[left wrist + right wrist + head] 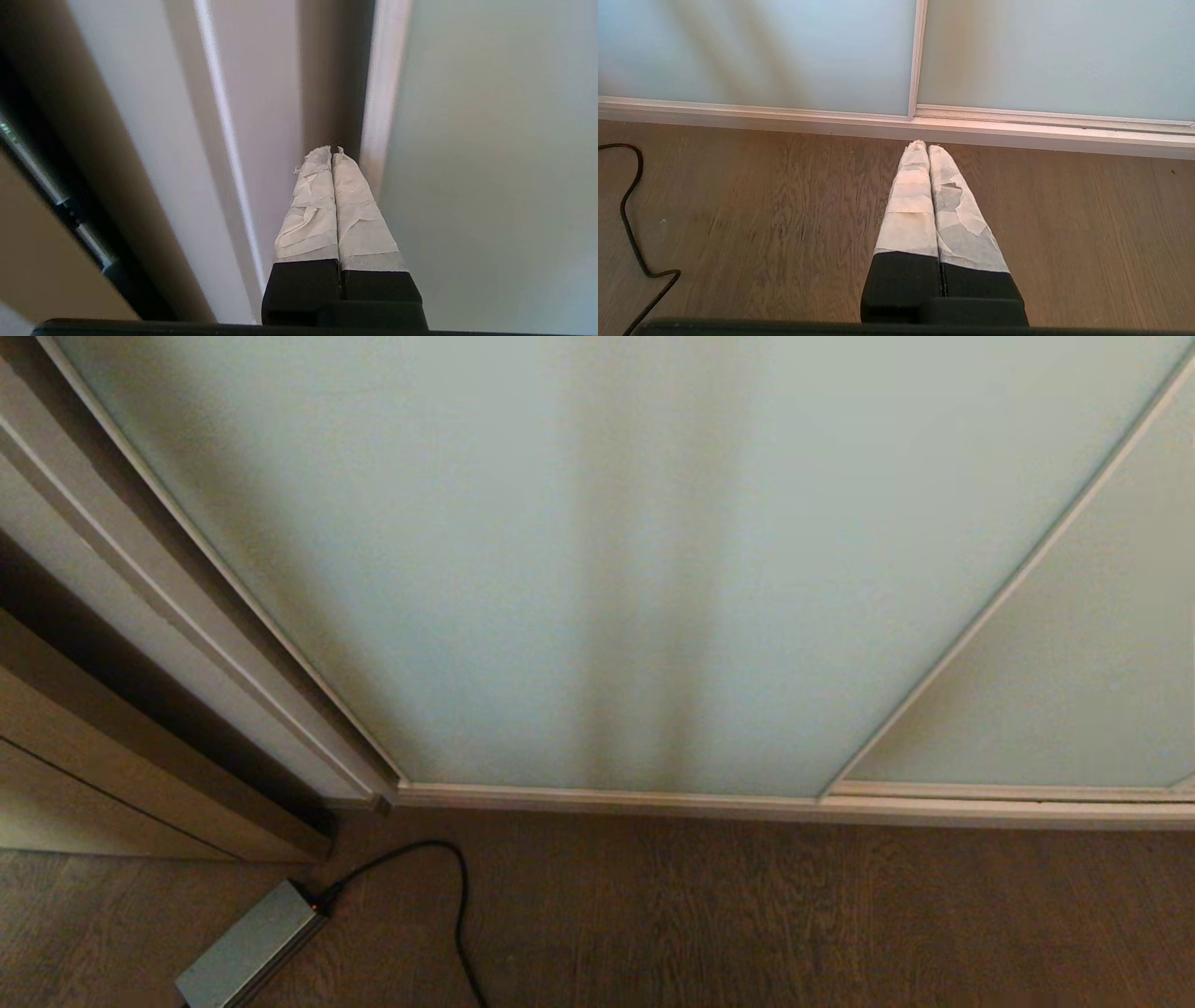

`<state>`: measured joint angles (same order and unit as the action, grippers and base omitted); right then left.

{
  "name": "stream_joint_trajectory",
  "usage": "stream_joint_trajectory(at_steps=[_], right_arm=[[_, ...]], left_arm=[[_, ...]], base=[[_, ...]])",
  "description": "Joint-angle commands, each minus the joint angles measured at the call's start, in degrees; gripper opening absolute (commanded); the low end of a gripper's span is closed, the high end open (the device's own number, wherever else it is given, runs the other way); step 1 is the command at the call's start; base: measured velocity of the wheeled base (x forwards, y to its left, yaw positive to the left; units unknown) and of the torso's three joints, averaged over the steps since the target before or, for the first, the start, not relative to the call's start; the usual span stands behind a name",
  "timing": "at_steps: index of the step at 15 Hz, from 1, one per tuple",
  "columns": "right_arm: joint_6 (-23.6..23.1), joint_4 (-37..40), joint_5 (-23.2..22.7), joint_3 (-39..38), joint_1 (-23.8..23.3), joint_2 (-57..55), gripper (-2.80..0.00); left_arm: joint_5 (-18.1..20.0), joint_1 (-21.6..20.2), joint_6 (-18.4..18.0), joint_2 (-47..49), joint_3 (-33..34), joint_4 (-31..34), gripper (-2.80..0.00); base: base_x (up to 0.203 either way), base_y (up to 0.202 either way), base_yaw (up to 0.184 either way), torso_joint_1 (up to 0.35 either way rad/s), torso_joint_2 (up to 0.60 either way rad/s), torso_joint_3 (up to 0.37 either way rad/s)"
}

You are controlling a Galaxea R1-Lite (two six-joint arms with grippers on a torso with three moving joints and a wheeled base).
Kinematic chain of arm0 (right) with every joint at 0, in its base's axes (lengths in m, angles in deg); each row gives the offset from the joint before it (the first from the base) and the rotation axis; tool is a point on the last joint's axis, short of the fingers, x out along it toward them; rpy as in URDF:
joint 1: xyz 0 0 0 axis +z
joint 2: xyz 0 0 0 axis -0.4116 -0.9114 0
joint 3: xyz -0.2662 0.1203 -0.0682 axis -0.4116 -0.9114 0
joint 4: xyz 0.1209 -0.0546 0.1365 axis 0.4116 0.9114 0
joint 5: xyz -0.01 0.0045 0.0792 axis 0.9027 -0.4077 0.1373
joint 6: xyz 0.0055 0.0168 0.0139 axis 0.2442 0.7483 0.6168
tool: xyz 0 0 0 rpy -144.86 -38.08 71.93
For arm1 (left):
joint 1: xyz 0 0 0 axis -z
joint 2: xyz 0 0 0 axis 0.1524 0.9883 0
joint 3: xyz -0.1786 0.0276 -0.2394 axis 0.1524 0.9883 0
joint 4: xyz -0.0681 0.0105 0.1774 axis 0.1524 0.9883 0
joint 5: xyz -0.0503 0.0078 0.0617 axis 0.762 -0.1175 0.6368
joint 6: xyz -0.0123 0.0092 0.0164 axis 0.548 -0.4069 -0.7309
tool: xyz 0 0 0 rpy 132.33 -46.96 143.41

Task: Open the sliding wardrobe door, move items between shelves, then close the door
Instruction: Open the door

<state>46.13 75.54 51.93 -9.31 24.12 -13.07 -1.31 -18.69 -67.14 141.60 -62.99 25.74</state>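
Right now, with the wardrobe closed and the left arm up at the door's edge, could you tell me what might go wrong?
1. The left gripper has its fingers shut, tips at the dark gap beside the door's cream frame; they could slip off that slim edge or jam in the gap.
2. The power brick and its cable lie on the floor near the door's left corner; the base could snag them.

Dim, even indoor light; soft vertical shadow bands on sliding wardrobe door [597,569]; head view bows straight edges outward; left wrist view smeared by motion blur
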Motion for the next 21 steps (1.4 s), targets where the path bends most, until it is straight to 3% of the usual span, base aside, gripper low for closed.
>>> stream_joint_trajectory(at_steps=[1,21], right_arm=[[0.0,0.0,0.0,0.0,0.0,0.0,-2.80],[0.0,0.0,0.0,0.0,0.0,0.0,-2.80]], left_arm=[[-0.3,-0.1,0.0,1.0,-0.9,-1.0,-2.80],[3.6,-1.1,0.8,7.1,-3.8,-0.9,-2.80]], base=[[0.000,0.000,0.000,0.000,0.00,0.000],[0.000,0.000,0.000,0.000,0.00,0.000]])
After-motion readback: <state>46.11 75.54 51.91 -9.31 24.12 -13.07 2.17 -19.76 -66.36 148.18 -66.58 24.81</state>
